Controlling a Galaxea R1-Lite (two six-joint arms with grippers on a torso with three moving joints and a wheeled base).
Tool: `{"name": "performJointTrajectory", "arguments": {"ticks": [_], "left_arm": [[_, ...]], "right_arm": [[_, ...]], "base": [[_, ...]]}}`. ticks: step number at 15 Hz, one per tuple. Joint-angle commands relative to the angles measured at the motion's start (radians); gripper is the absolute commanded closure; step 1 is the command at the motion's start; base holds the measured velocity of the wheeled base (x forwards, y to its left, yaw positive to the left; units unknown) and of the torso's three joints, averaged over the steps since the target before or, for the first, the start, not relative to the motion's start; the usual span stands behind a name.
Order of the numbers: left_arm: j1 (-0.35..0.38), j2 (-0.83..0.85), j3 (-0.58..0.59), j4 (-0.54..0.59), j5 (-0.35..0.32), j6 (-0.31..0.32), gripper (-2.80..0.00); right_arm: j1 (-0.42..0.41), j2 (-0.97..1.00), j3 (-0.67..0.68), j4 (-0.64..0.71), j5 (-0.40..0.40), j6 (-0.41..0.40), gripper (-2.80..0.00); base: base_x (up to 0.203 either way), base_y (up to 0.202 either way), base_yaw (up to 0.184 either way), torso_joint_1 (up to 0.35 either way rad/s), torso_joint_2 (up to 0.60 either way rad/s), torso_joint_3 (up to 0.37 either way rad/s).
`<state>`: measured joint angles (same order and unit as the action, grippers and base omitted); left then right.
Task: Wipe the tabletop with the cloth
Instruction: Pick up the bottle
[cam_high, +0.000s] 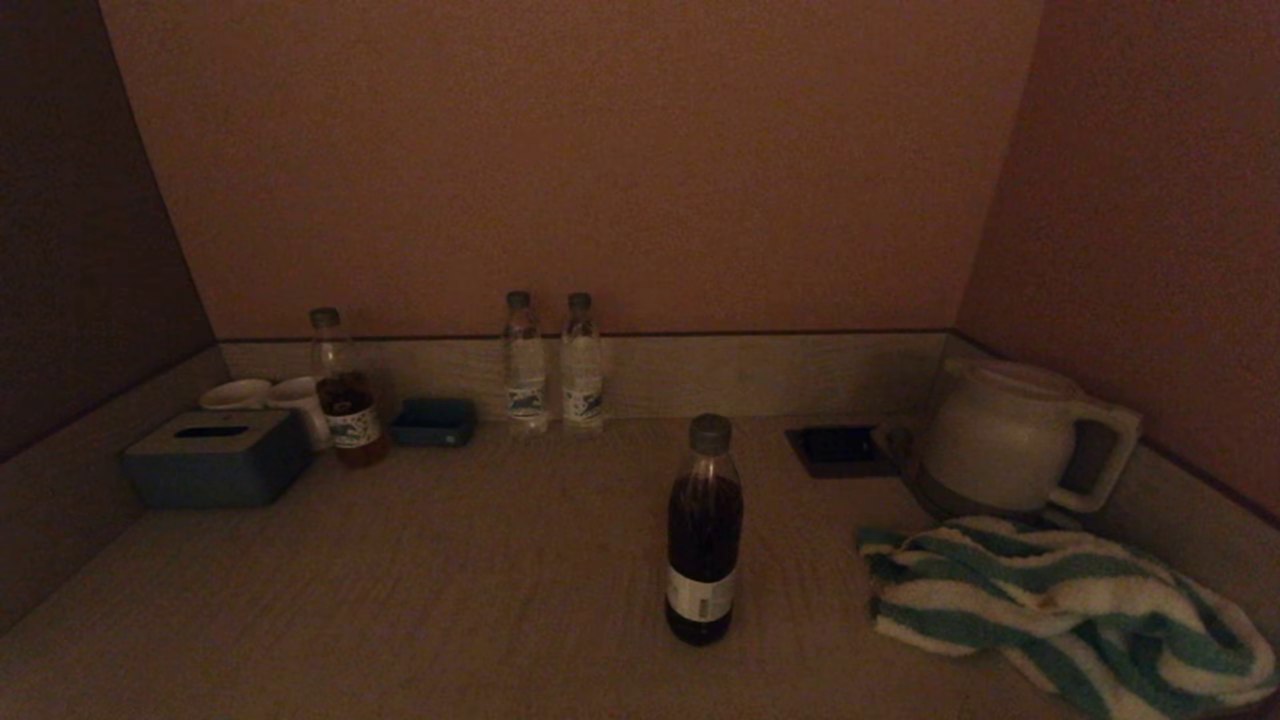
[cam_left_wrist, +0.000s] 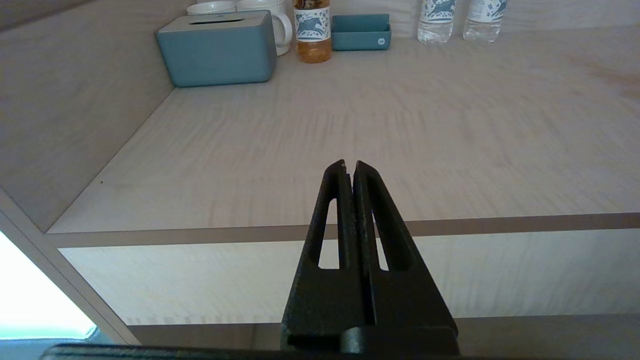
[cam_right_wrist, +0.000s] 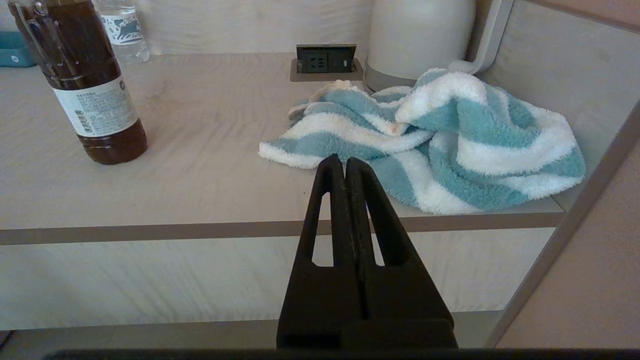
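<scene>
Right gripper (cam_right_wrist: 345, 162), fingers together, waits short of the cloth (cam_right_wrist: 435, 145); left gripper (cam_left_wrist: 349, 165) likewise pressed together. Sweeping toward nine o'clock could topple the bottle (cam_right_wrist: 82, 80).

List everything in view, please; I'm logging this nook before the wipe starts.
Striped teal-and-white terry cloth: 1, crumpled, front right of tabletop, against the kettle.
Light wood-grain tabletop: 1.
Dark drink bottle with grey cap: 1, upright, centre.
White plastic kettle: 1, back right.
Black recessed power socket: 1, beside the kettle.
Clear water bottles: 2, back wall.
Amber drink bottle: 1, back left.
Teal tissue box: 1, left.
White mugs: 2, behind the box.
Small teal tray: 1, back.
Left gripper: black, shut, before the table's front edge.
Right gripper: black, shut, before the cloth.
</scene>
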<state>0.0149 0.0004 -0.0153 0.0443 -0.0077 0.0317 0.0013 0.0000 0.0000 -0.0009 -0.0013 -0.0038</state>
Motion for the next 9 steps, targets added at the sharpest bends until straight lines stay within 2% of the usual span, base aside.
{"name": "performJointTrajectory", "arguments": {"ticks": [1,9], "left_arm": [[0.000,0.001,0.000,0.000,0.000,0.001,0.00],[0.000,0.000,0.000,0.000,0.000,0.001,0.00]], "right_arm": [[0.000,0.000,0.000,-0.001,0.000,-0.001,0.00],[0.000,0.000,0.000,-0.002,0.003,-0.008,0.00]], "base": [[0.000,0.000,0.000,0.000,0.00,0.000],[0.000,0.000,0.000,0.000,0.00,0.000]]}}
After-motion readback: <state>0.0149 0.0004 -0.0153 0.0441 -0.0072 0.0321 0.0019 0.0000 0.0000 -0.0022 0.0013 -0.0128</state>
